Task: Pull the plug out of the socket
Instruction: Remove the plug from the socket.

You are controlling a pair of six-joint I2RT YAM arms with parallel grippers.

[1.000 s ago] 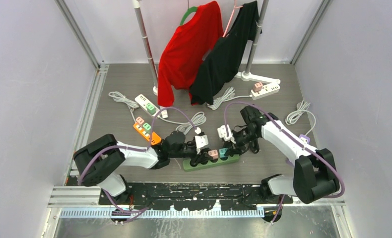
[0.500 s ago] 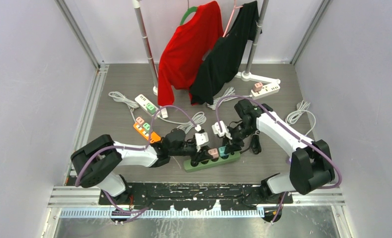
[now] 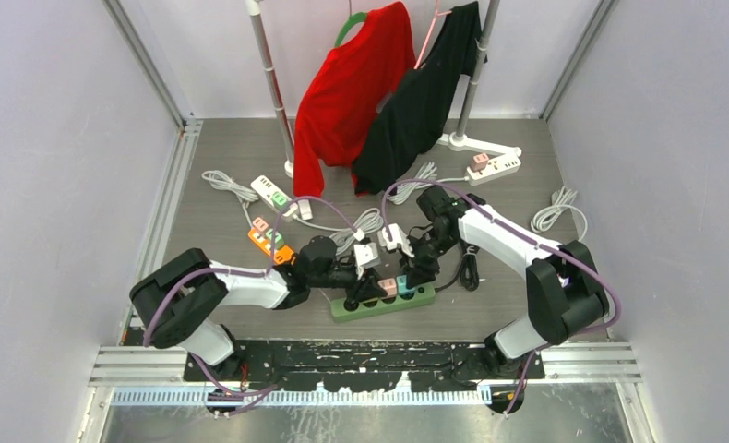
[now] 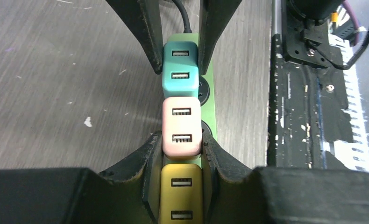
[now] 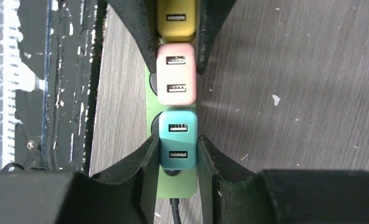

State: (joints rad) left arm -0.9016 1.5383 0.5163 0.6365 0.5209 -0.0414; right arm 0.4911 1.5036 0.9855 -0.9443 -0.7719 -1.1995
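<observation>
- Toward 6 o'clock on the table (image 3: 222, 148), just ahead of the arm bases: green power strip (image 3: 416, 297) lying flat and slightly slanted; three USB plugs in a row on top.
- Along the strip in the left wrist view, from 6 to 12 o'clock: yellow plug (image 4: 181, 196), pink plug (image 4: 181, 125), teal plug (image 4: 180, 65); all three seated in their sockets, narrow gaps between them; black cord (image 4: 182, 14) leaving the 12 o'clock end.
- From 9 o'clock in the top view, left gripper (image 4: 180, 139) reaching low over the strip; jaws pressed against both sides of the pink plug's near end, straddling the yellow plug as well.
- From 3 o'clock, right gripper (image 5: 178, 140) meeting it tip to tip; jaws clamped on the teal plug, one finger on each long side; plug not lifted off.
- Farther back: orange strip (image 3: 273, 245) at 10 o'clock; white strip (image 3: 273, 194) at 11 o'clock; second white strip (image 3: 495, 166) at 1 o'clock; red shirt (image 3: 352, 92) and black shirt (image 3: 425, 101) hanging at 12 o'clock.
</observation>
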